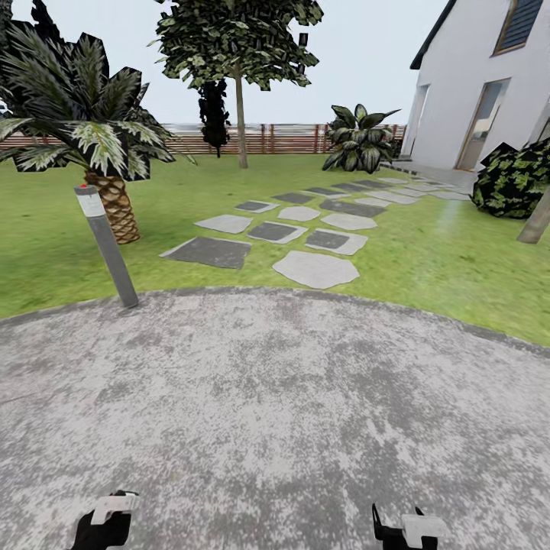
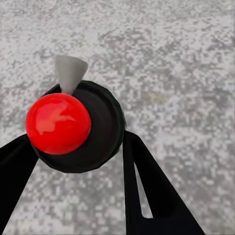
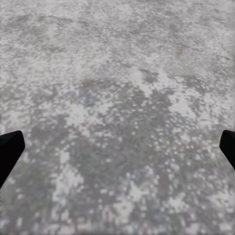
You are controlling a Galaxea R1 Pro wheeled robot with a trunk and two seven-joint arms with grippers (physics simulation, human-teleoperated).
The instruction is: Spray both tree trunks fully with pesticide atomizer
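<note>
1. We're out on a mottled grey paved pad (image 1: 275,412), its curved edge meeting the green lawn (image 1: 428,260) of the garden, with a brown slat fence (image 1: 283,139) running across the back.
2. A path of grey stepping stones (image 1: 315,269) winds off toward a white house (image 1: 473,84) on the right.
3. Straight ahead by the fence stands a thin-trunked tree (image 1: 241,114); at the right edge a thick tan trunk (image 1: 536,220) leans into view.
4. On the left, a scaly-trunked palm (image 1: 114,206), and just in front of it a tilted grey post (image 1: 107,244) at the pad's rim.
5. Left gripper (image 2: 78,156): its black fingers are clamped on either side of the pesticide atomizer (image 2: 83,127), red top and grey nozzle facing the wrist camera, pavement beneath.
6. Right gripper (image 3: 117,147): fingertips spread wide at the frame edges, nothing between them but pavement.
7. Both grippers sit low at the head view's bottom edge.
</note>
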